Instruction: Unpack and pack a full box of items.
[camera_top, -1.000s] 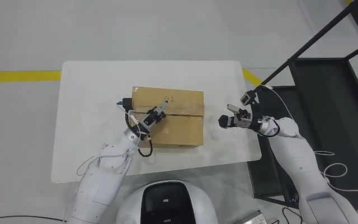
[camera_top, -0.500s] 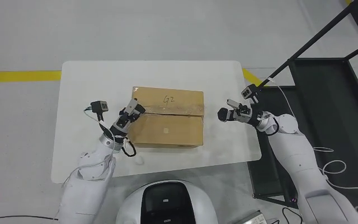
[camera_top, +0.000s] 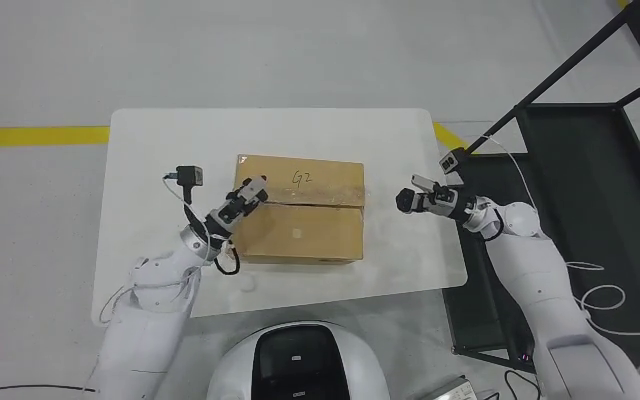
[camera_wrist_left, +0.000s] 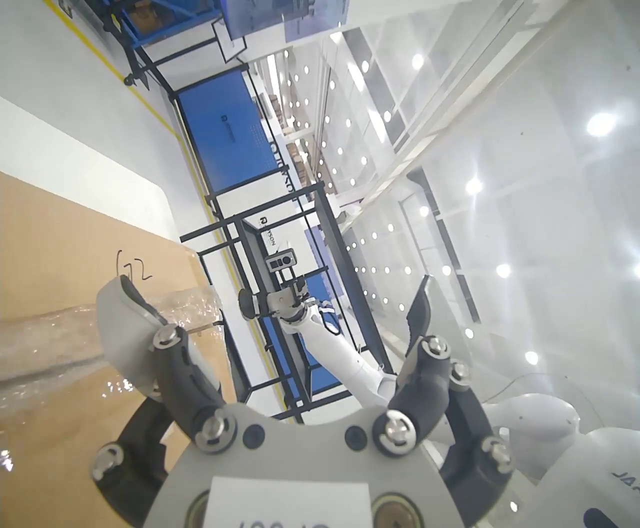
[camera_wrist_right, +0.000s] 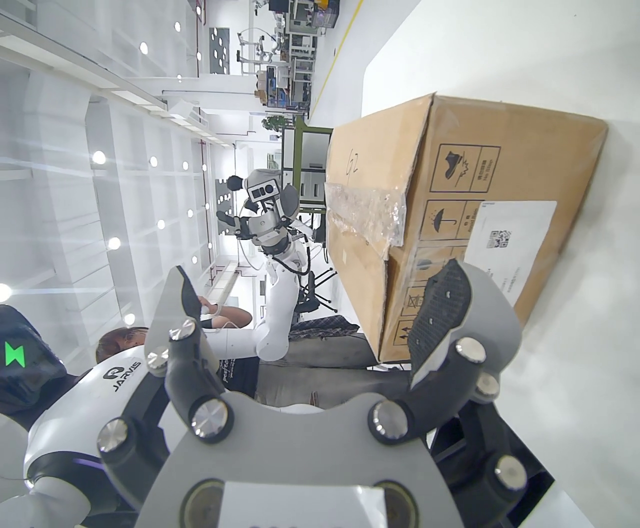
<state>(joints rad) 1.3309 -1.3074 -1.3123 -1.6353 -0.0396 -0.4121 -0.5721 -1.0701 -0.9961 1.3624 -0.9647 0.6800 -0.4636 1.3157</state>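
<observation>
Cardboard box (camera_top: 300, 208) lies flat near the middle of the white table (camera_top: 150, 150). You can see its top flaps shut, with a strip of clear tape (camera_top: 320, 204) running along the middle seam from end to end. A handwritten mark (camera_top: 300, 178) sits on the far flap. On the end that faces your right arm, a white label (camera_wrist_right: 515, 235) is stuck beside a set of printed handling symbols.

Your left gripper (camera_top: 252, 190) hangs over the box's left end, right at the taped seam. In the left wrist view its jaws stand spread wide with nothing between them. One pale finger (camera_wrist_left: 125, 310) lies across the tape, but you cannot tell whether it touches the cardboard.

Your right gripper (camera_top: 405, 198) is off the box's right end, above bare table and apart from the cardboard. From its wrist view the jaws stand wide too, gripping nothing, with the box's labelled end in front of them.
</observation>
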